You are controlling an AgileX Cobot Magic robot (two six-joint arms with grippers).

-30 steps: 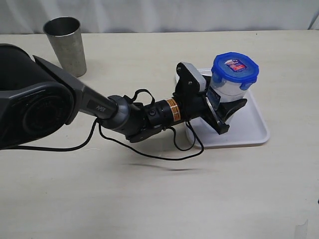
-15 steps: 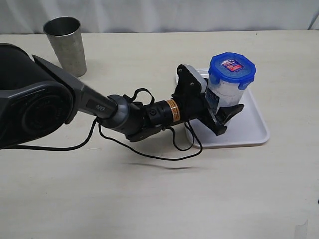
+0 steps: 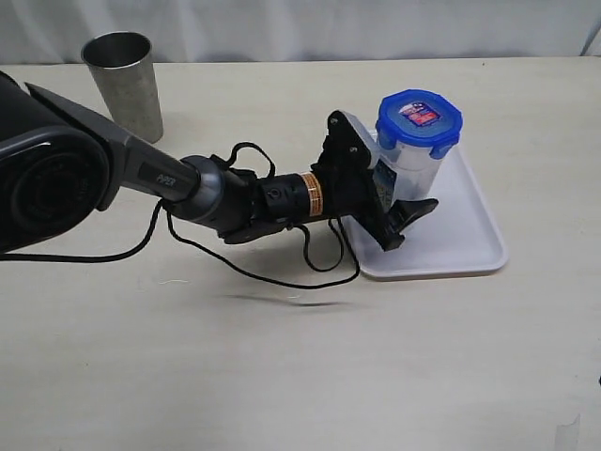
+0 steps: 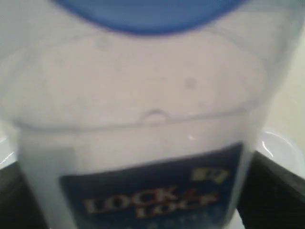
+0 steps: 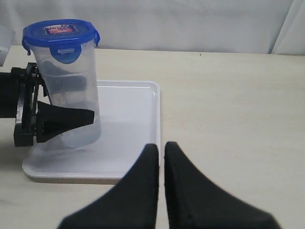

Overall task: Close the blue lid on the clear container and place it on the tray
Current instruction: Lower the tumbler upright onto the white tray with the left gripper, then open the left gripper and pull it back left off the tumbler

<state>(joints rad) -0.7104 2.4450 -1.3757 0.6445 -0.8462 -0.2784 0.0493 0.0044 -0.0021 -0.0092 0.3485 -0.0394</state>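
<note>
The clear container (image 3: 414, 167) stands slightly tilted on the near-left part of the white tray (image 3: 470, 240), with the blue lid (image 3: 420, 115) snapped on top. My left gripper (image 3: 414, 194) is shut on the clear container's lower half, one black finger (image 5: 66, 117) lying across its front. In the left wrist view the container (image 4: 143, 95) fills the picture, its blue label low and the lid (image 4: 147, 12) at the top edge. My right gripper (image 5: 161, 149) is shut and empty, hovering near the tray's (image 5: 136, 119) corner, apart from the container (image 5: 76, 90).
A grey steel cup (image 3: 124, 83) stands at the back left of the table. A black cable (image 3: 282, 277) from the left arm loops down onto the tabletop in front of the tray.
My left gripper has carried the lidded container to the left across the tray, toward its left edge. The container has stayed in its grip.
</note>
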